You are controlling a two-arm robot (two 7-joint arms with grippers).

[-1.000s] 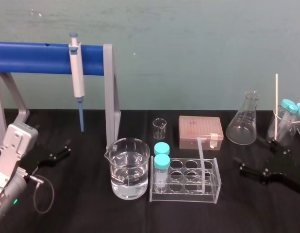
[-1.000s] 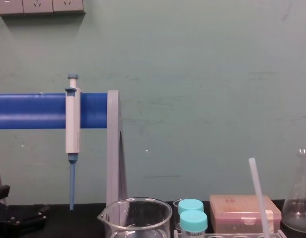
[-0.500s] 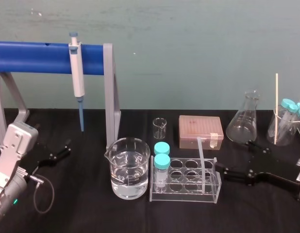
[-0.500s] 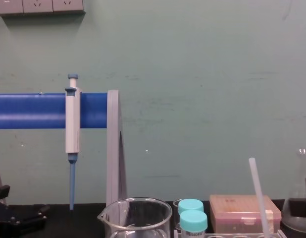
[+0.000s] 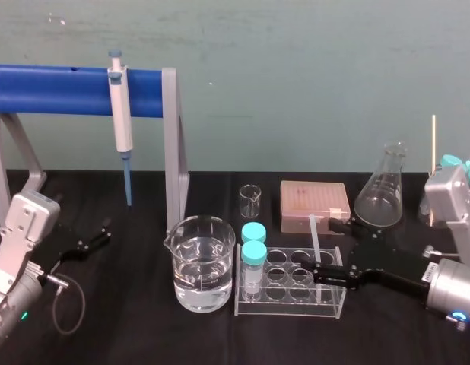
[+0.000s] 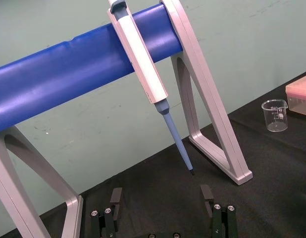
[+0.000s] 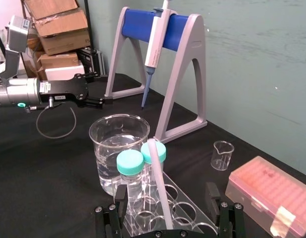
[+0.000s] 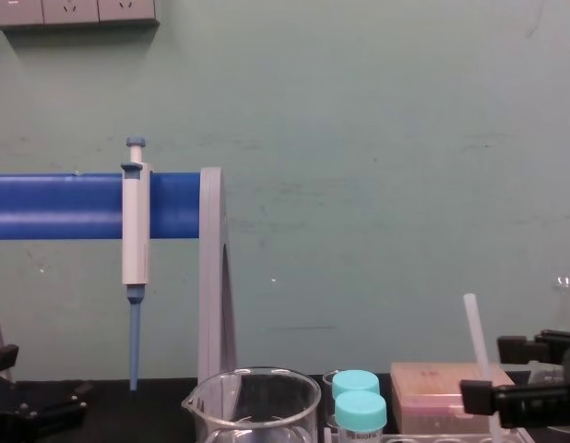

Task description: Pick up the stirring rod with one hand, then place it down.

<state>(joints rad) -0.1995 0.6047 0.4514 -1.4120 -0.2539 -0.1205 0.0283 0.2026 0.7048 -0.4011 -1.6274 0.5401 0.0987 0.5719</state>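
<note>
The stirring rod (image 5: 314,245), thin and translucent white, leans upright in a clear tube rack (image 5: 290,304). My right gripper (image 5: 325,251) has reached in from the right and stands open at the rack. One black finger is behind the rod and one in front, and neither touches it. In the right wrist view the rod (image 7: 159,188) rises midway between the spread fingers of the right gripper (image 7: 166,197). The chest view shows the rod (image 8: 476,343) just left of the right gripper (image 8: 497,374). My left gripper (image 5: 92,240) rests open at the far left, and its wrist view shows the left gripper (image 6: 161,198) holding nothing.
A beaker of water (image 5: 203,262) and two teal-capped tubes (image 5: 254,251) stand left of the rod. Behind are a small beaker (image 5: 250,201), a pink tip box (image 5: 315,201) and a flask (image 5: 382,188). A pipette (image 5: 121,122) hangs on the blue stand (image 5: 68,91).
My right arm has swept left from the table's right side to the rack, so its open fingers now stand on either side of the rod. The left arm has not moved.
</note>
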